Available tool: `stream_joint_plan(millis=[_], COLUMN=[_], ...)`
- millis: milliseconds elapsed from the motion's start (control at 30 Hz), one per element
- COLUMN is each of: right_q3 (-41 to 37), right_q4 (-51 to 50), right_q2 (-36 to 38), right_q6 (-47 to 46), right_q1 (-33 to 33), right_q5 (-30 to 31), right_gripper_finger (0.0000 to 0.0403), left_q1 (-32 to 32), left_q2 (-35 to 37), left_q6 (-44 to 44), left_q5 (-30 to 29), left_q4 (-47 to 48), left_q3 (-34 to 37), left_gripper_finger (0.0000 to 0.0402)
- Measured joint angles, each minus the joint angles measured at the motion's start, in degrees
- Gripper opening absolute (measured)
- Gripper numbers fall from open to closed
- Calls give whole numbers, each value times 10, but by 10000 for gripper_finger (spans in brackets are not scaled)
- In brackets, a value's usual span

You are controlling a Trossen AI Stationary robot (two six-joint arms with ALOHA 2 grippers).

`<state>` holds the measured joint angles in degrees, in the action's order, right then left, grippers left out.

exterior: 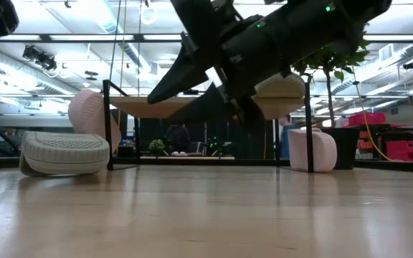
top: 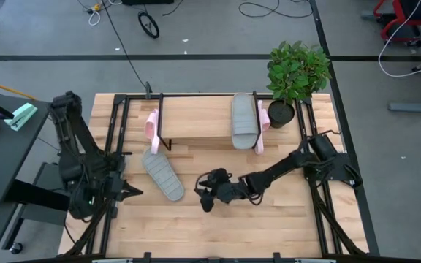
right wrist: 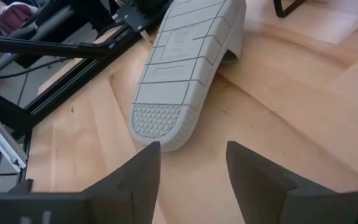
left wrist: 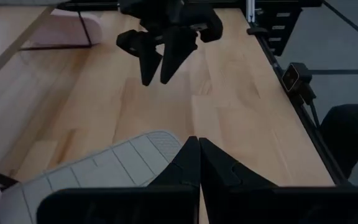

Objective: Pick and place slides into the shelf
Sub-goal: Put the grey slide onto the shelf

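High view: the right gripper (top: 206, 196) hangs spread and empty near the grey slide (top: 164, 175) lying sole-up on the table, in front of the shelf (top: 196, 128). The left gripper (top: 128, 191) waits with fingers pressed together.

Low view: the slide's rounded sole may roll or slip during a pinch.

Right wrist view: the moulded sole panels carry some lettering; a shallow grasp risks dropping it.

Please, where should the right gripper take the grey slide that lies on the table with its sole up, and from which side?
Probably at the heel end. The grey slide lies sole up, flat on the table, its rounded heel nearest the open right gripper. Come in low from that heel side, the fingers across the sole's width; its strap lies underneath, mostly hidden.
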<state>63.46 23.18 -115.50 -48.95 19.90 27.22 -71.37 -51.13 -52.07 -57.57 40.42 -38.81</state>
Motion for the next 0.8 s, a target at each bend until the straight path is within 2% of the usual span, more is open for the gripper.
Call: stream_joint_plan(millis=[333, 533, 800], right_q3=[0, 4, 77], right_q4=[0, 10, -10], right_q2=[0, -1, -60], right_q6=[-7, -10, 2], right_q1=[-39, -64, -88], right_q5=[-52, -82, -162], right_gripper_finger=[238, 262, 265], left_q1=[-6, -6, -5], left_q2=[-66, -91, -92], left_q6=[-87, -108, -111], left_q5=[-7, -4, -3], left_q4=[19, 30, 29], left_q3=[0, 0, 0], left_gripper_finger=[3, 8, 5])
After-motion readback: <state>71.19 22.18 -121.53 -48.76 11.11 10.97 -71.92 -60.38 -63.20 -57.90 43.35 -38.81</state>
